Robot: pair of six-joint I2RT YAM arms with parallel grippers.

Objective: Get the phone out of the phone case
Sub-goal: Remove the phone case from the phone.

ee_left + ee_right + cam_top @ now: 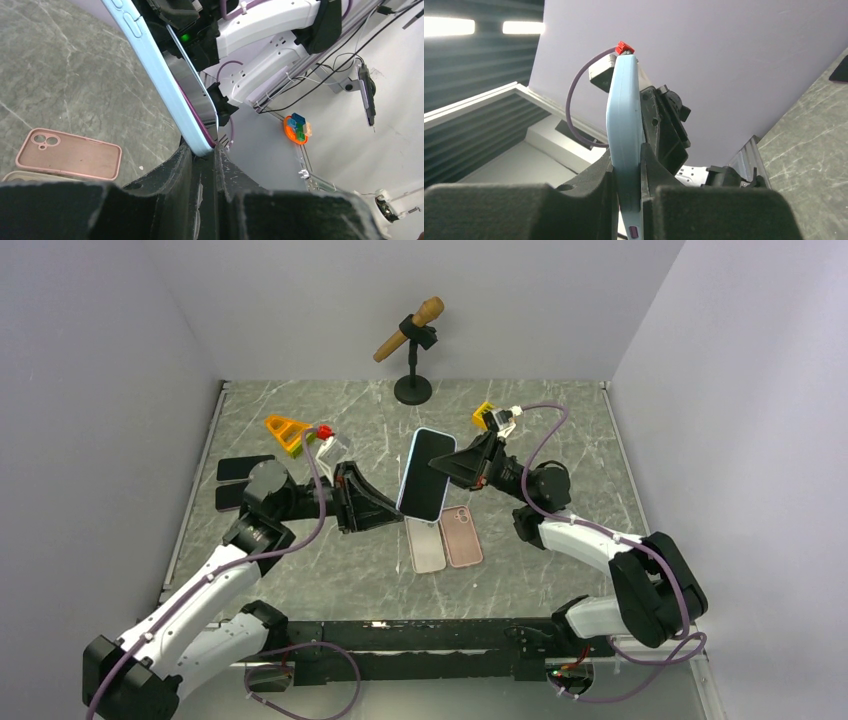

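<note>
Grey marbled table (330,570) between white walls; above it, clear of the surface, phone (426,472) tilted on end, seated in light-blue phone case (160,82). Left gripper (388,508) pinched tight on its lower corner, right gripper (452,466) clamped on its right edge. Just below, pink case (462,536) and pale case (427,546) flat side by side; microphone (410,328) on stand by far wall
</note>
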